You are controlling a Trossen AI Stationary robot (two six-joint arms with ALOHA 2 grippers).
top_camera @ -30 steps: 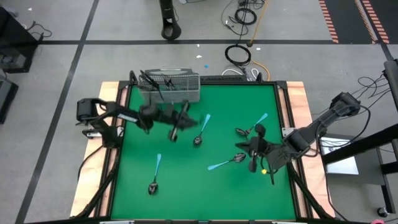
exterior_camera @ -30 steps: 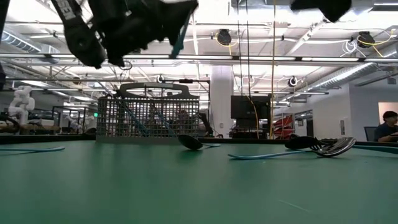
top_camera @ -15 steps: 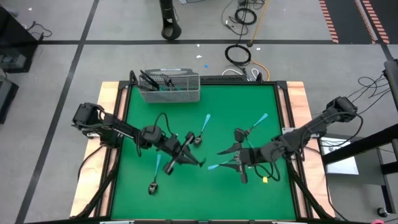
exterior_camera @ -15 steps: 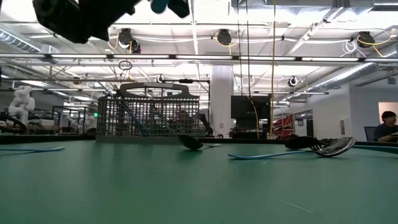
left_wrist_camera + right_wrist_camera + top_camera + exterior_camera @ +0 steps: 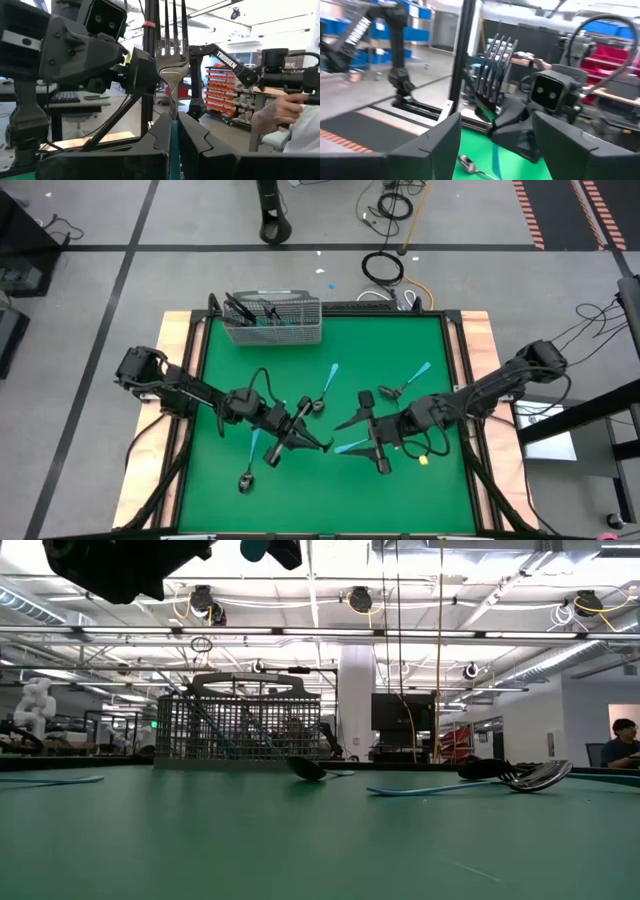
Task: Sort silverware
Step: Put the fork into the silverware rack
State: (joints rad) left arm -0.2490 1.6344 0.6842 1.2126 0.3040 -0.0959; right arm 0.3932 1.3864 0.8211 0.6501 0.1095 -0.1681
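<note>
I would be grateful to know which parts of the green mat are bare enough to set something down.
Free: the mat between the basket and its far right corner, and the near strip below both arms. Crowded: the middle, where the left tool, shut on a fork, meets the open right tool, with spoons behind them.

Fork (image 5: 172,52) handle visible between left hand (image 5: 174,131) fingers.
</note>
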